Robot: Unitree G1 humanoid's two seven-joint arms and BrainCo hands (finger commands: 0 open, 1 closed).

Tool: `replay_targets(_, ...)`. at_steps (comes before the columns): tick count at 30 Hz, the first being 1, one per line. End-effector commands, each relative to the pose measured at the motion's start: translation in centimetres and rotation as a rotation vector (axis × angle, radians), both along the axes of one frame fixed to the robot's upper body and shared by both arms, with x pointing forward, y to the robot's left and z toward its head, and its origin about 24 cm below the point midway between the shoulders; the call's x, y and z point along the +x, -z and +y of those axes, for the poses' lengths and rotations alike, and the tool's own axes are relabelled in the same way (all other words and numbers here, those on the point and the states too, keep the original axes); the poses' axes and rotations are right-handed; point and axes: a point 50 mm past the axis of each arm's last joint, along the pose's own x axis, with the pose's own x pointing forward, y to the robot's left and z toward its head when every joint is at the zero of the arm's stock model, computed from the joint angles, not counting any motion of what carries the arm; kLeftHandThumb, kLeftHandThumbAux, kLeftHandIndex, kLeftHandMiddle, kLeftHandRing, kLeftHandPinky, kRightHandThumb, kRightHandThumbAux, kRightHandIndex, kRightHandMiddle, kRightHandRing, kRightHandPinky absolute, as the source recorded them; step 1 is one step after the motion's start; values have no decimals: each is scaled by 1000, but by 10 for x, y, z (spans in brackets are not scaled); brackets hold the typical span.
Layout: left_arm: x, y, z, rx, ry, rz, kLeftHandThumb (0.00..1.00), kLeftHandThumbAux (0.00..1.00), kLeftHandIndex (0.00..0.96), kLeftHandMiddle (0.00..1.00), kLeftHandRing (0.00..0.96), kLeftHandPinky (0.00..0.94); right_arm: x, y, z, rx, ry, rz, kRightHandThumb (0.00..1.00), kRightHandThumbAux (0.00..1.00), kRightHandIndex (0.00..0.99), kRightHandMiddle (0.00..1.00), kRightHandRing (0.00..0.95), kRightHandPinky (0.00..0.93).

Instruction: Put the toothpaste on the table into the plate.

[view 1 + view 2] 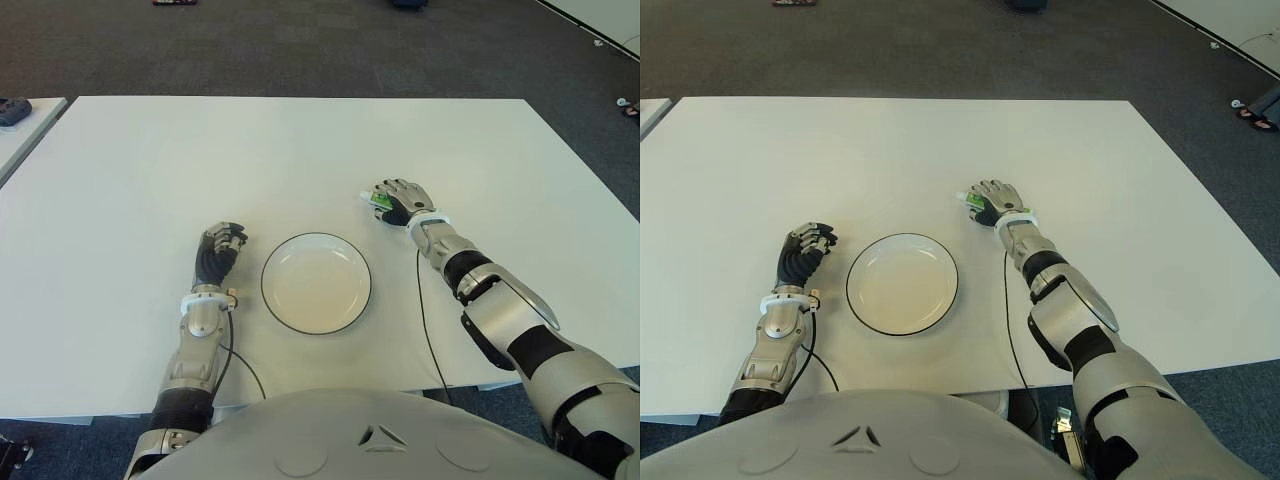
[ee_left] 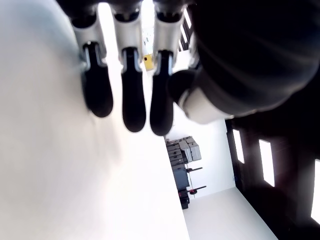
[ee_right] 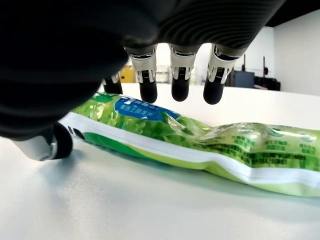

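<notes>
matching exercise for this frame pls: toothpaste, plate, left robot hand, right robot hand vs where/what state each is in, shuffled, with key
Things:
1. toothpaste
2. plate
3. left robot hand
4. right robot hand

States:
A. curled and holding nothing, showing to the plate's left
B. lying flat on the white table, green packaging, not lifted
C. empty, white with a dark rim, between the two hands
D. poised over the toothpaste, fingers arched above it and not closed on it

Pairs: 1-B, 2-C, 3-A, 4-D
</notes>
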Motion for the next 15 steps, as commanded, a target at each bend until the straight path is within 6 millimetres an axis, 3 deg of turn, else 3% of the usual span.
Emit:
replay_targets(1,-4,2,1,-7,-20,13,699,722,427,496,484,471,-7,8,-7,-45,4,-19,635,477,188,152,111,123)
replay_targets(5,-4,2,2,-3,-27,18,697,722,427,490,478,473,-9,8,-7,-73,-18,-61,675,501,314,236,203,245)
replay_targets(8,-5,3,3,-3,-32,22,697,722,427,488,476,472,-10,9,-6,-93,-33,-81,703,636,388,289,268,327)
replay_targets(15,-6,3,4,-1,-51,39,697,723,427,483,471,460,-11,9,-6,-99,-49,-104,722,696,429,404,394,454)
